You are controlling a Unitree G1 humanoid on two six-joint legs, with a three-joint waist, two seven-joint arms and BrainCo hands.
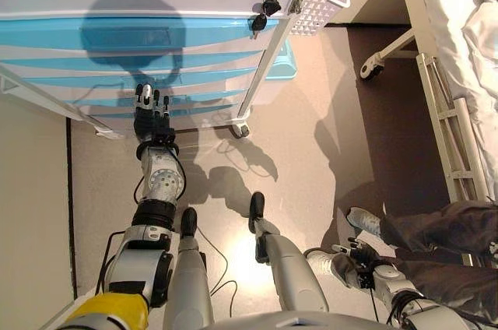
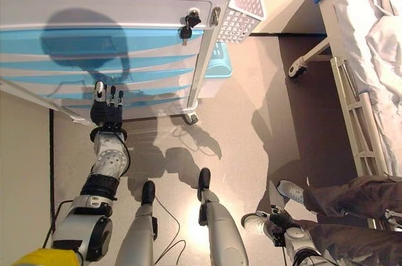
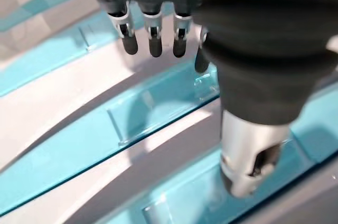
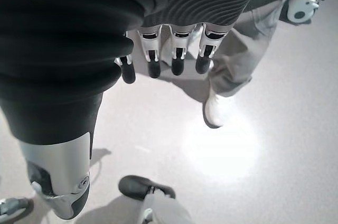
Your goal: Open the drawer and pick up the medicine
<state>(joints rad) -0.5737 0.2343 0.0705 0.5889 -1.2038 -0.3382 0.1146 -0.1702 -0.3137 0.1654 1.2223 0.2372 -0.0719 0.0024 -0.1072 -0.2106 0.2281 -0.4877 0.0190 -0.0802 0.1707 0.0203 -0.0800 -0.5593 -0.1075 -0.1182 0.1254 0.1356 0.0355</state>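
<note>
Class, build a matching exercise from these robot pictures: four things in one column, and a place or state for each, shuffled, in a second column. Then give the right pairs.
Things
1. left hand
2. right hand
3. keys
4. white basket

Places or states
A. hanging from the lock on the cabinet's top front
B. fingers straight, reaching at the blue drawers
C. low beside a person's leg, over the floor
D. fixed on the cabinet's side, towards the bed

Pairs: 1-B, 2-C, 3-A, 4-D
</note>
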